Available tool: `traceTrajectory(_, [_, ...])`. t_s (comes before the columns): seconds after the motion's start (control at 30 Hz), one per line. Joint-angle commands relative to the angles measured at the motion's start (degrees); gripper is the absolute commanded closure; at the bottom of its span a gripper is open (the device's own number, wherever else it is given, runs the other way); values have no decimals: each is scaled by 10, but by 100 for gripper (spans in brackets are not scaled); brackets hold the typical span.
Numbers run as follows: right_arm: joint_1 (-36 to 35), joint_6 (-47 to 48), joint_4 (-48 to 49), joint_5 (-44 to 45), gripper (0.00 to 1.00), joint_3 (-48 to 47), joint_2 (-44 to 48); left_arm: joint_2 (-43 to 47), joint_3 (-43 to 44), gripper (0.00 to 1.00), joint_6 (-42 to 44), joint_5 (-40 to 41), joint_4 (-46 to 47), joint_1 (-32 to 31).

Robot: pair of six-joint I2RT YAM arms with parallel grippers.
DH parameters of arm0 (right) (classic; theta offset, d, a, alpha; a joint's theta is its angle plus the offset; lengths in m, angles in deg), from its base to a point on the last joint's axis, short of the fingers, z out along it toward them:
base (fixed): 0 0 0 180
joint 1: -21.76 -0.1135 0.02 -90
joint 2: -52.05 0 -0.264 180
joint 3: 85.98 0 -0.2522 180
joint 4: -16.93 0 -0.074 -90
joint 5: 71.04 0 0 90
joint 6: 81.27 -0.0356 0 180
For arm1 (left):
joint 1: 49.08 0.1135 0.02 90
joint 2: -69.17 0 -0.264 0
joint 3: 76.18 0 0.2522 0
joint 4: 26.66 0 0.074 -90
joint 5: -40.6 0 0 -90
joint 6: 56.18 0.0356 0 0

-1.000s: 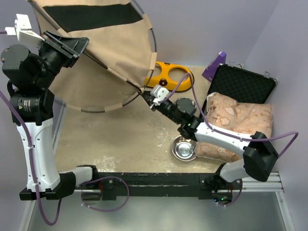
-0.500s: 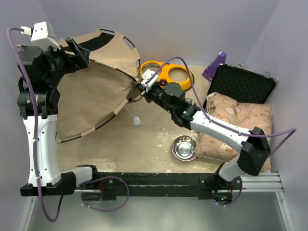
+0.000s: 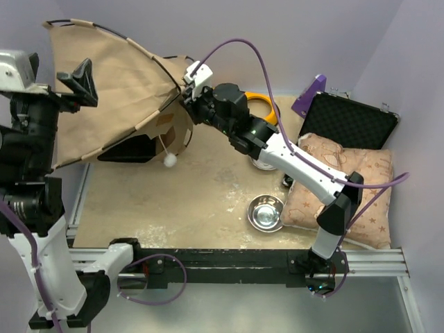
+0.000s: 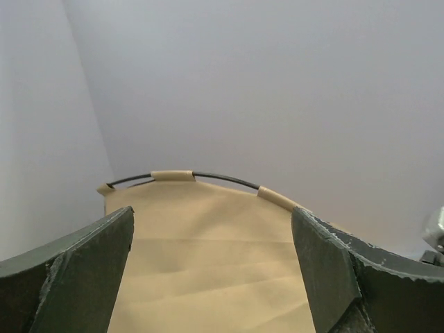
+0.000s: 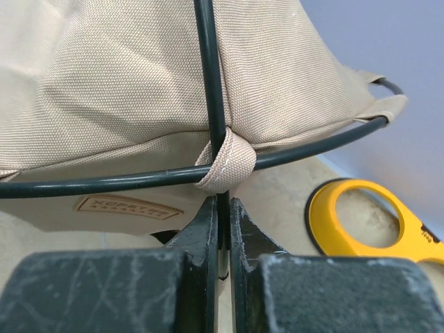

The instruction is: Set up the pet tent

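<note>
At back left of beige table (image 3: pixel 201 201), tan-beige fabric pet tent (image 3: pixel 111 83) sits partly raised, one side lifted high. Right claw (image 5: pixel 222 215) clamped on thin black flexible pole (image 5: pixel 208 76), just below beige fabric loop (image 5: pixel 225 161). Left claw (image 4: pixel 211 236) wide apart, hovering over tent fabric.

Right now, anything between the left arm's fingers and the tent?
Nothing visible. In the left wrist view the open left fingers look straight onto the tan fabric pet tent. The right fingers are shut on its thin black pole.
</note>
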Motion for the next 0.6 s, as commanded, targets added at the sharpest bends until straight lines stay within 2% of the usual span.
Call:
traceTrajectory(0.0, [-10, -47, -19, 37, 100, -57, -13, 1, -26, 0, 32, -37, 12, 0])
traceTrajectory(0.13, [-25, -55, -93, 32, 100, -215, -114, -2, -34, 0, -4, -11, -50, 0])
traceTrajectory(0.17, [-27, -59, -114, 19, 89, -278, -137, -3, -30, 0, -4, -5, -61, 1])
traceTrajectory(0.27, [-26, -71, -114, -14, 40, -360, -162, -6, -18, 0, -10, 11, -87, 1])
traceTrajectory(0.37, [-25, -67, -36, -63, 12, -315, -122, -11, -14, 0, -11, 23, -114, 0])
traceTrajectory(0.47, [-25, -48, 47, -104, 6, -200, -53, -21, -13, 0, -13, 10, -137, 1])
traceTrajectory(0.57, [-24, -37, 63, -129, 2, -108, -9, -31, -15, 0, -5, -50, -158, 1])
